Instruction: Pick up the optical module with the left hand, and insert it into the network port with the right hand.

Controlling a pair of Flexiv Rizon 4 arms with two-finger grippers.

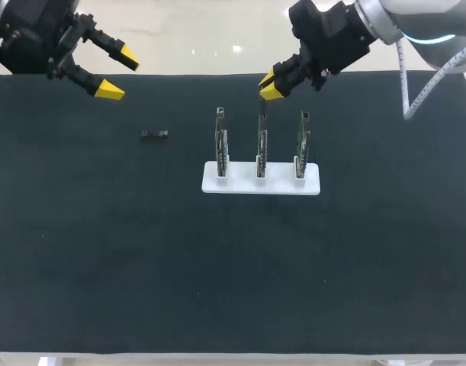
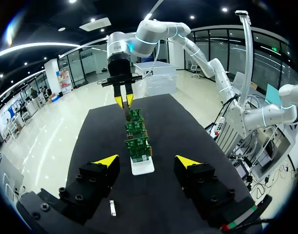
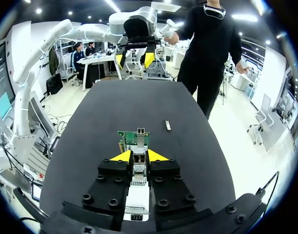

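Note:
A small dark optical module (image 1: 154, 135) lies flat on the black table, left of the board stand; it also shows as the optical module (image 2: 112, 208) under my left fingers and as the optical module (image 3: 167, 126) ahead of the right gripper. My left gripper (image 1: 117, 72) hangs open at the far left edge, apart from it; in its own view the left gripper (image 2: 148, 161) holds nothing. My right gripper (image 1: 272, 85) is above the middle circuit board (image 1: 261, 145), shut on a second thin module (image 1: 261, 109) that hangs down towards that board. Seen from across, the right gripper (image 2: 124, 101) has this module (image 2: 127, 113) below its tips.
A white stand (image 1: 261, 185) carries three upright circuit boards in a row: left board (image 1: 221, 145), middle one, right board (image 1: 302, 145). From the right wrist the white stand (image 3: 138, 197) and boards (image 3: 135, 139) lie straight ahead of the right gripper (image 3: 138, 156).

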